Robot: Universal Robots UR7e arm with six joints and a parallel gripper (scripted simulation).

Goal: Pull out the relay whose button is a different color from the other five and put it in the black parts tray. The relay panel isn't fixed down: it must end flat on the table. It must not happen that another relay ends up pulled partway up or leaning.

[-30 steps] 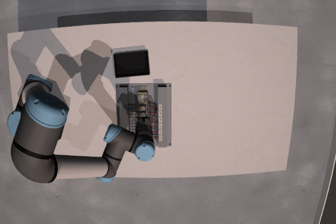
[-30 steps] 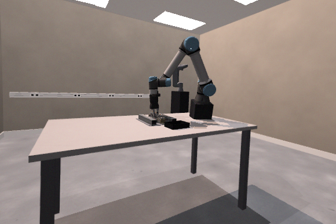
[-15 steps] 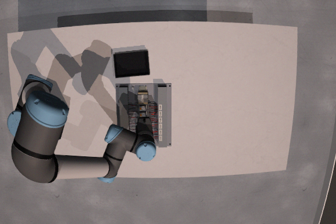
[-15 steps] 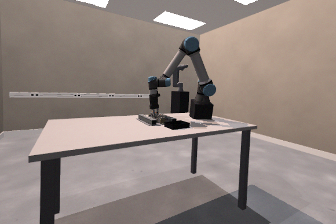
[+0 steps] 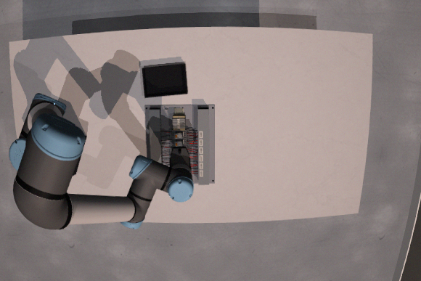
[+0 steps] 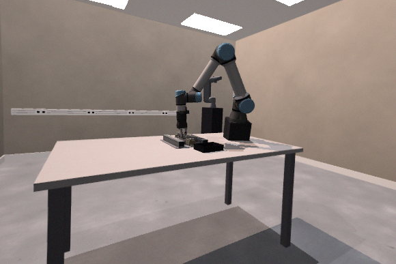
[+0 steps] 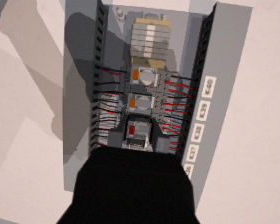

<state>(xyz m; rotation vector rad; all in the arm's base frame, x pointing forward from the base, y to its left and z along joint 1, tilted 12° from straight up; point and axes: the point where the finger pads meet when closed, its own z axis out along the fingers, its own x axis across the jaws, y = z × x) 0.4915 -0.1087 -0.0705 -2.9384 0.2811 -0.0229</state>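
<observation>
Directly beneath your end effector [image 7: 137, 150], which is clamped on the red-button relay [image 7: 138, 131] seated in the panel [image 7: 226, 60], pull straight up; the black tray [image 5: 164, 79] lies just beyond the panel.

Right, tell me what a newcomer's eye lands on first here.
The big grey arm with blue caps, bent low over the relay panel near the table's middle. In the wrist view its claw is shut on the relay with the red button, while the two relays beyond it show orange ones. The black tray waits just past the panel's far end.
</observation>
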